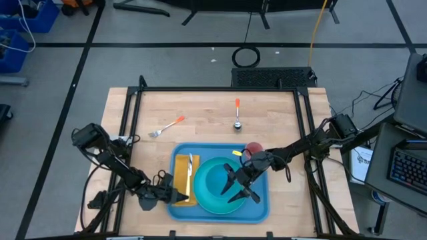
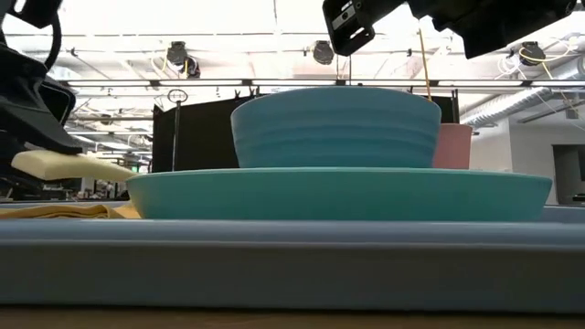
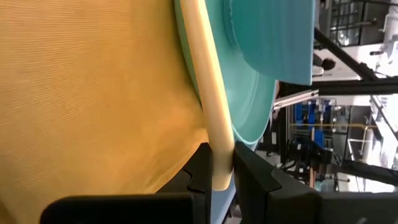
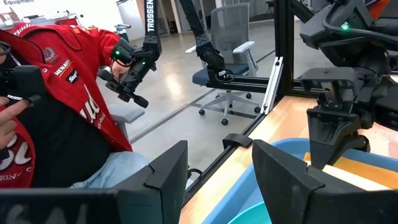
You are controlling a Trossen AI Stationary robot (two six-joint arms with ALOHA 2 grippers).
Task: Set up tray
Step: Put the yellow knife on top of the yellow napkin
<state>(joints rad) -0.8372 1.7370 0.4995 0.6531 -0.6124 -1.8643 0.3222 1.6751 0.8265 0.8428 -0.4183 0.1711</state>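
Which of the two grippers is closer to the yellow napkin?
Left. The left gripper holds a cream knife over the yellow napkin; the right gripper hovers open above the teal bowl.

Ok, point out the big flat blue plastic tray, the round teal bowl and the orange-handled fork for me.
Large flat blue plastic tray [image 1: 260, 208]: high view, bare floor by its right rim.
Round teal bowl [image 2: 335, 128]: low view, ribbed side wall.
Orange-handled fork [image 1: 167, 127]: high view, mid-length, on the wooden table.

Matt blue plastic tray [image 1: 261, 205]; finely ribbed yellow cloth napkin [image 3: 93, 93]; smooth glossy teal plate [image 2: 338, 194] and ridged bowl [image 2: 336, 127]; pale wood-grain table [image 1: 200, 110].
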